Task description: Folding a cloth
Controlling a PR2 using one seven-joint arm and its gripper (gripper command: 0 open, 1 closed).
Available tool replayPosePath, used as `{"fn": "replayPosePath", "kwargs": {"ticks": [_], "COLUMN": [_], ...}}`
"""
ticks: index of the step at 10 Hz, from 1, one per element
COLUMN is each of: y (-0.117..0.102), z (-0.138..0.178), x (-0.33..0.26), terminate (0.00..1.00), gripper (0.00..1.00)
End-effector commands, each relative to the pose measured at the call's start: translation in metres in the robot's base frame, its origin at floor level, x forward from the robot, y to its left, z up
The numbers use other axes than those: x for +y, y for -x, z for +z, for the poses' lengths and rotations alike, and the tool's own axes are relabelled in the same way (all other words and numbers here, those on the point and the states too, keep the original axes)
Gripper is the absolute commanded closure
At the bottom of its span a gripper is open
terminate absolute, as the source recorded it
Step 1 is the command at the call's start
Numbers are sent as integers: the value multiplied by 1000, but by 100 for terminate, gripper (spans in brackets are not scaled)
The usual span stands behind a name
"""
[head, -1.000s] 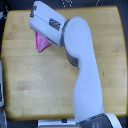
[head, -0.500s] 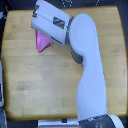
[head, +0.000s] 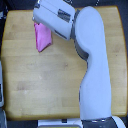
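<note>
The cloth (head: 43, 38) lay near the far edge of the wooden tabletop (head: 35, 85), toward the exterior view's left, and showed as a narrow pink strip, taller than it was wide, so it looked already doubled over at least once. Its upper end ran under the white forearm of the robot (head: 57, 19), which reached across the top of the picture. The rest of the arm (head: 95, 75) came up from the near edge on the exterior view's right and hid a wide band of the wood.

The tool itself could not be made out. It sat at the end of the forearm, about where the pink fabric disappeared, and the casing covered it, so whether its jaws were apart or closed, or whether they had any fabric between them, could not be told.

By my reading the fold was well along, with the arm working at the top end of the strip, either laying an edge down or pressing it. The next move would call for a clean let-go if fabric was held, then a lift straight up, so that the thin, light sheet did not drag or spring open.
</note>
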Motion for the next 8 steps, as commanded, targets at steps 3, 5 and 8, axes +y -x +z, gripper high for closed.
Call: {"fn": "replayPosePath", "kwargs": {"ticks": [3, 5, 8], "y": [-2, -4, -12], "z": [68, 69, 76], "x": [-76, -133, -214], "terminate": [0, 0, 0], "gripper": [0, 0, 0]}}
